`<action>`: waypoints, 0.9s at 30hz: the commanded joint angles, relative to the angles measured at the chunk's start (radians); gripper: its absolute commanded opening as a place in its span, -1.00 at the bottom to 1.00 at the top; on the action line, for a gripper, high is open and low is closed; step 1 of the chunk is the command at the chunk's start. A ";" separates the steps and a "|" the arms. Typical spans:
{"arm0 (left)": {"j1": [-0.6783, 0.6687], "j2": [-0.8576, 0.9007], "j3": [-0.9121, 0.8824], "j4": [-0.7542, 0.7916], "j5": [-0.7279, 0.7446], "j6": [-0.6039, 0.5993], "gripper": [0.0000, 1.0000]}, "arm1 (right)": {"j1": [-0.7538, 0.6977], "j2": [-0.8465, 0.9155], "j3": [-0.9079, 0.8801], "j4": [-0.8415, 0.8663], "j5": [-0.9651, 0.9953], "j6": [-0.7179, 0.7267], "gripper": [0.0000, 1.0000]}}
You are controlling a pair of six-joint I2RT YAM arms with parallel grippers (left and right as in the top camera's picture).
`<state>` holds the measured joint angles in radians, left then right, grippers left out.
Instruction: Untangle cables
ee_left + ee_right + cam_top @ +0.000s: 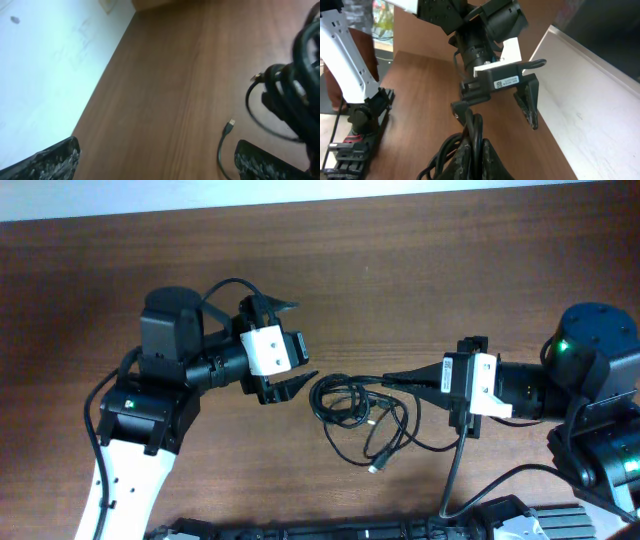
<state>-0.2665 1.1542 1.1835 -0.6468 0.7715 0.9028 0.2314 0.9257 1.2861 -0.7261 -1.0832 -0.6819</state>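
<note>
Cables (352, 402) are hanging as one tangled black bundle above mid-table, a loose plug end (377, 469) trailing toward the near edge. Right gripper (390, 380) is pinching a strand at the bundle's right side, jaws closed tight. Beyond the bundle, left gripper (300, 345) is hovering fully spread and holding nothing, its lower finger just beside the left loop. Wooden table (450, 270).
</note>
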 commanded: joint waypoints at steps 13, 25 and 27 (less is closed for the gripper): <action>-0.002 -0.004 0.010 -0.129 0.037 -0.234 0.98 | -0.003 0.010 0.008 0.095 0.224 0.101 -0.91; -0.002 -0.004 0.010 -0.039 0.396 -0.245 0.99 | -0.003 0.024 0.008 0.237 0.082 0.159 -0.90; -0.002 -0.004 0.010 -0.039 0.396 -0.245 0.98 | -0.003 0.025 0.008 0.239 0.046 0.159 -0.90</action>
<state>-0.2665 1.1542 1.1839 -0.6903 1.1225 0.6678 0.2314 0.9516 1.2854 -0.4995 -0.9661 -0.5217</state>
